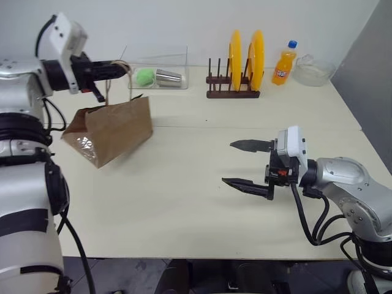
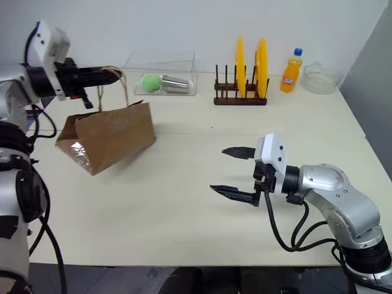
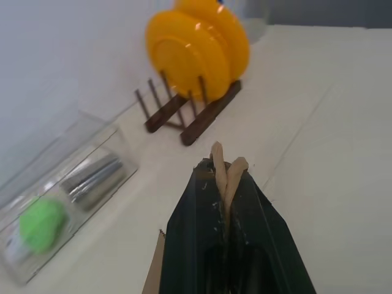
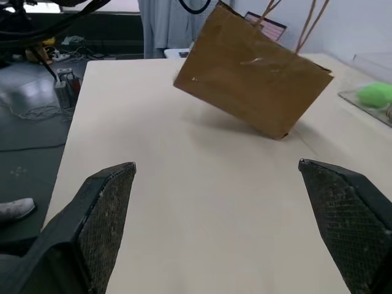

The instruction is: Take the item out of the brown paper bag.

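Note:
The brown paper bag [image 1: 113, 125] hangs tilted over the table's left side, its lower edge on or just above the tabletop. My left gripper [image 1: 122, 68] is above it, shut on the bag's tan cord handles [image 3: 220, 162]. The item is hidden. A glossy patch [image 1: 86, 146] shows at the bag's lower left end, and I cannot tell what it is. My right gripper [image 1: 228, 163] is open and empty above the table's right half, well apart from the bag and pointing toward it; the right wrist view shows the bag [image 4: 251, 73] ahead between its spread fingers.
At the back stand a wooden rack [image 1: 233, 92] with two yellow plates [image 1: 245, 58], an orange soda bottle [image 1: 283, 64] and a glass bowl [image 1: 313, 70]. A clear tray [image 1: 177, 58] behind the bag holds a green ball [image 1: 145, 76] and a metal cup [image 1: 169, 76].

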### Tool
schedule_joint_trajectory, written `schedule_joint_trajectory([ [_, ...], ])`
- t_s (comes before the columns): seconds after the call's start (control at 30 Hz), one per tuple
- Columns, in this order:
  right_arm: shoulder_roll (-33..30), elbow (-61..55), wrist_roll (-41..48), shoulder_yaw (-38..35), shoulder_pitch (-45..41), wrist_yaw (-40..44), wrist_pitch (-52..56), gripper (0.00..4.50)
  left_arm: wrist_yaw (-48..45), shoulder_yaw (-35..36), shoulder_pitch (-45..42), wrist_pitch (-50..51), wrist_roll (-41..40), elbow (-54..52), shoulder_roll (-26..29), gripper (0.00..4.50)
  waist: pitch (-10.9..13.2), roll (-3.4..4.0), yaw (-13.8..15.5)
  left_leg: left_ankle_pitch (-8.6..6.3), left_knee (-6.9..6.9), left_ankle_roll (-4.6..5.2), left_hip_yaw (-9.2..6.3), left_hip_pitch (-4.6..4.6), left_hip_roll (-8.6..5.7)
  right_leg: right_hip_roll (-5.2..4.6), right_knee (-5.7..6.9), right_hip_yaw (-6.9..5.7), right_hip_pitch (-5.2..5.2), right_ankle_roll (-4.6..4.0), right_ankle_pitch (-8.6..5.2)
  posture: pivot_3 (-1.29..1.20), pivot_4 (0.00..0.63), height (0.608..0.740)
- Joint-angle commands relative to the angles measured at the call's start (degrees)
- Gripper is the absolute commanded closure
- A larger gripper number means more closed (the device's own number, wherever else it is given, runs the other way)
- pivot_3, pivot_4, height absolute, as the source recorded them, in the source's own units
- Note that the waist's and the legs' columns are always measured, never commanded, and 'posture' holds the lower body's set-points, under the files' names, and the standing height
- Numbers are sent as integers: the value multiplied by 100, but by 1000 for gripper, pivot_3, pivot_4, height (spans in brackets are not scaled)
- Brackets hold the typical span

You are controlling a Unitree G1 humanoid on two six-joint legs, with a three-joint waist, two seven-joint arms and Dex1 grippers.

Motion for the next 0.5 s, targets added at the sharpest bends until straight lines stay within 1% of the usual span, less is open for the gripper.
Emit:
schedule_joint_trajectory([
  [0.03,-146,-420,197,-331,178,-170,120,0,-230,-14,-523,-266,25,149,-266,4476,0,-1,0,0,1,0,0,-2,0,0,0,-1,0,0,0,0,150,740],
  [0.23,-336,-758,309,-678,676,-474,289,0,-191,10,-1033,-618,160,726,-912,4476,3,-4,-42,-1,17,1,3,-17,4,0,4,-7,-6,0,0,0,150,740],
  [0.37,-347,-925,359,-810,884,-670,362,0,-13,66,-1167,-800,204,1029,-1275,4476,3,-5,-51,-2,42,3,4,-22,5,1,19,-6,-6,2,-1,0,150,740],
  [0.43,-354,-1001,367,-886,1007,-754,393,0,144,91,-1205,-873,217,1162,-1491,4476,4,-7,-43,-2,50,4,6,-20,3,0,35,-4,-6,24,-14,0,150,740],
  [0.5,-383,-1057,356,-938,1114,-808,400,0,279,123,-1226,-912,218,1249,-1678,4476,7,-11,-34,-3,58,5,4,-18,3,-1,50,-6,-7,28,-16,0,150,740],
])
